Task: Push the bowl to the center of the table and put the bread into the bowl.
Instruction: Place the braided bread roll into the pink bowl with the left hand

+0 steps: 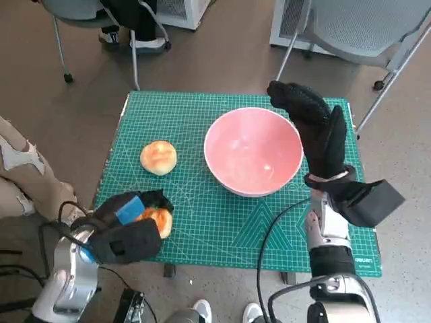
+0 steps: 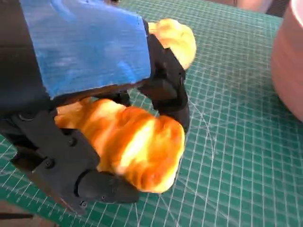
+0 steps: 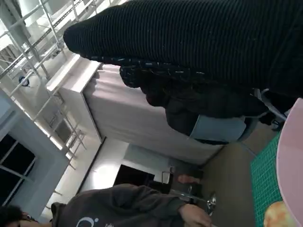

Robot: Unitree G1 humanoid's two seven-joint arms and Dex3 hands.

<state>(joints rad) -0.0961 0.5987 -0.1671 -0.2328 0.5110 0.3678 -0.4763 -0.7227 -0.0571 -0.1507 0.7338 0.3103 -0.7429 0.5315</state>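
The pink bowl [image 1: 252, 151] stands empty on the green mat [image 1: 202, 108], a little right of the middle. My gloved right hand [image 1: 316, 128] stands at its right rim, fingers stretched out and holding nothing. My left hand [image 1: 128, 229] is at the mat's near left corner and grips a golden bread [image 1: 159, 221] low over the mat. The left wrist view shows that bread [image 2: 137, 146] pinched between the black fingers [image 2: 165, 90]. A second bread [image 1: 158, 157] lies free on the mat left of the bowl, also visible as the bun [image 2: 177, 40] beyond my left hand.
A person's legs [image 1: 20, 175] are at the left of the table, and chairs [image 1: 363, 27] stand behind it. In the right wrist view the bowl's rim [image 3: 289, 165], a bread [image 3: 279, 215] and a seated person [image 3: 128, 208] appear.
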